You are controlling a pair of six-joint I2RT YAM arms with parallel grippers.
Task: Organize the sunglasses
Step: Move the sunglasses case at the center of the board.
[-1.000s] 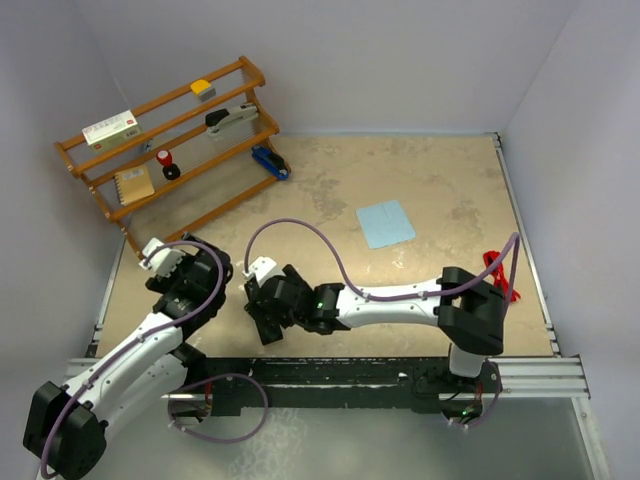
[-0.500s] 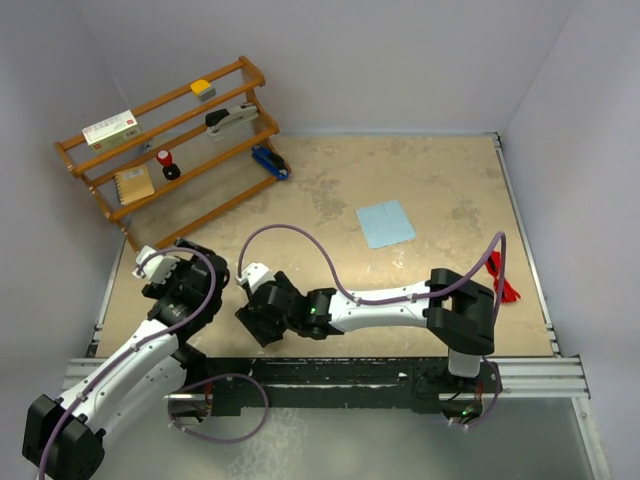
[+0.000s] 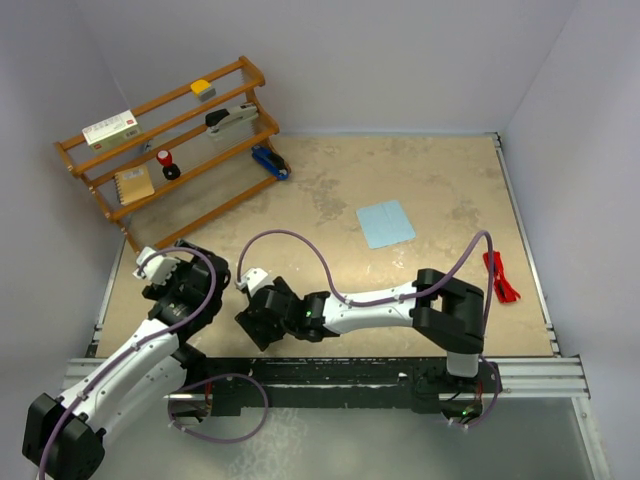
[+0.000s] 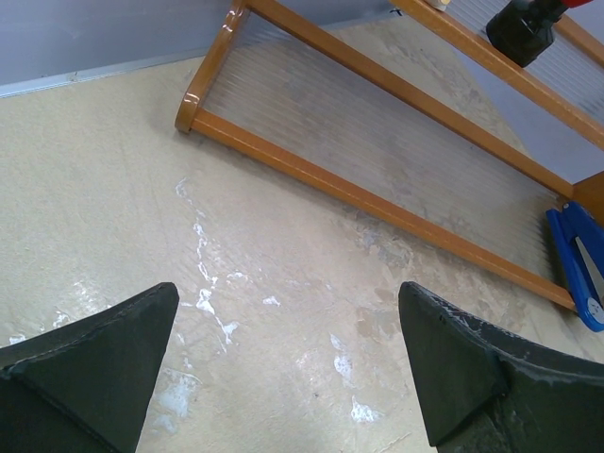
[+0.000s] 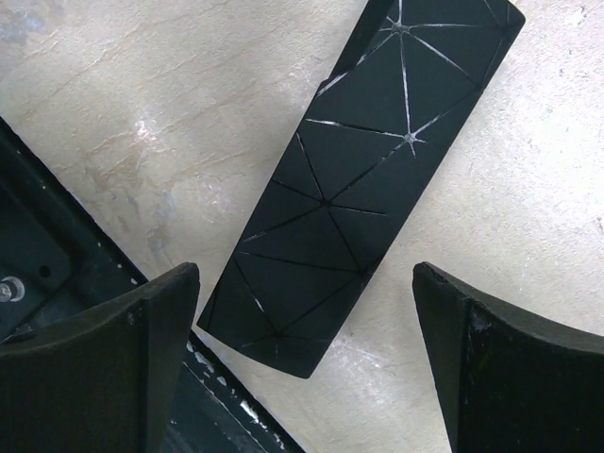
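table (image 3: 440, 180): mottled beige top
rack (image 3: 180, 140): wooden, tiered, standing in the far left corner
blue item (image 3: 270, 162): at the rack's near right end
cloth (image 3: 386, 223): pale blue, flat, right of centre
sunglasses (image 3: 500, 276): red, folded, by the right edge, well apart from the cloth
case (image 5: 368, 160): long, black, faceted, lying flat at the near edge, left of centre

The sunglasses (image 3: 500, 277) are small, bright red and thin-framed. They are folded and lie flat on the surface (image 3: 430, 180), close to its right edge, in the nearer half.
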